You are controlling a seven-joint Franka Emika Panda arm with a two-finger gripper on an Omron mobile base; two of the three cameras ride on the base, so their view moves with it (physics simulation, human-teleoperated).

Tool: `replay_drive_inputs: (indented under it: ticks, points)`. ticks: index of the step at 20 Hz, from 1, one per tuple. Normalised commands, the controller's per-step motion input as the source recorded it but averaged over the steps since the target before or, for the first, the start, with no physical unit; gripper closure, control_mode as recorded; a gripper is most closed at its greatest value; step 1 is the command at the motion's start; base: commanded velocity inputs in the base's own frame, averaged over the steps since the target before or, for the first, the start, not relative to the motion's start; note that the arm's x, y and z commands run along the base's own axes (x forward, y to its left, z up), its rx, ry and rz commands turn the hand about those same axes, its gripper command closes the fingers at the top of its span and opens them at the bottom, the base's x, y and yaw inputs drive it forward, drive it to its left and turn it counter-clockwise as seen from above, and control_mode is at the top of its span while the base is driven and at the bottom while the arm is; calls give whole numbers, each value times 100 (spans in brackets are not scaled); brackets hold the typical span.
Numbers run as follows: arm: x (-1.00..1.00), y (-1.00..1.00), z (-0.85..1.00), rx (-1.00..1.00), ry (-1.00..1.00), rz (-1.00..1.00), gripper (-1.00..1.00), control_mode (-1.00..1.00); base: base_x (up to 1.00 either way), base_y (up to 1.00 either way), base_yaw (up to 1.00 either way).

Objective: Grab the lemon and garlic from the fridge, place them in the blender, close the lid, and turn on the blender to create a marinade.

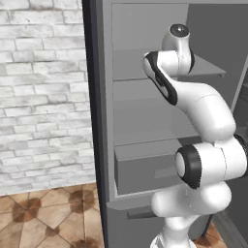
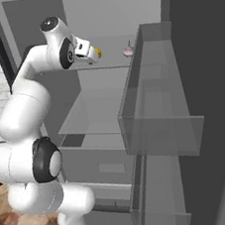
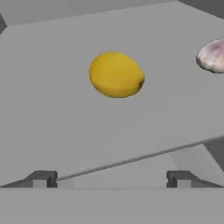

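Note:
The fridge (image 1: pixel 102 121) stands open with my arm reaching onto its upper shelf (image 2: pixel 108 60). The yellow lemon (image 3: pixel 116 74) lies on that shelf just ahead of my gripper (image 3: pixel 111 179), whose two fingertips (image 3: pixel 41 178) stand wide apart with nothing between them. In the right base view the lemon (image 2: pixel 97 52) peeks out from behind the hand (image 2: pixel 84 49). The pinkish-white garlic (image 3: pixel 212 54) sits to the lemon's right, also seen as the garlic (image 2: pixel 128 50) around the shelf's middle. The blender and the lid are out of view.
The fridge door (image 2: pixel 159 109) hangs open on the right with see-through bins. Lower shelves (image 2: pixel 97 111) and a wide grey drawer (image 2: pixel 101 166) lie below the hand. A white brick wall (image 1: pixel 43 97) and tiled floor (image 1: pixel 48 218) are to the fridge's left.

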Motion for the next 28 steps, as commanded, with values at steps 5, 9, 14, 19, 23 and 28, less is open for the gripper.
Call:
replay_drive_inputs:
  ticks: [5, 9, 14, 19, 23, 28]
  points:
    - [49, -44, -10, 0, 1, 8, -100, -100, 0, 0, 0]
    - [49, -10, -5, 0, 0, 1, -100, -100, 0, 0, 0]
    - [60, 1, -6, 0, 0, 0, -100, -100, 0, 0, 0]
    - [54, 1, -8, 0, 0, 0, -100, -100, 0, 0, 0]
    - [23, -1, -11, 0, 0, 0, -100, -100, 0, 0, 0]
    - [0, -5, -18, 0, 0, 3, 100, -100, 0, 0, 0]
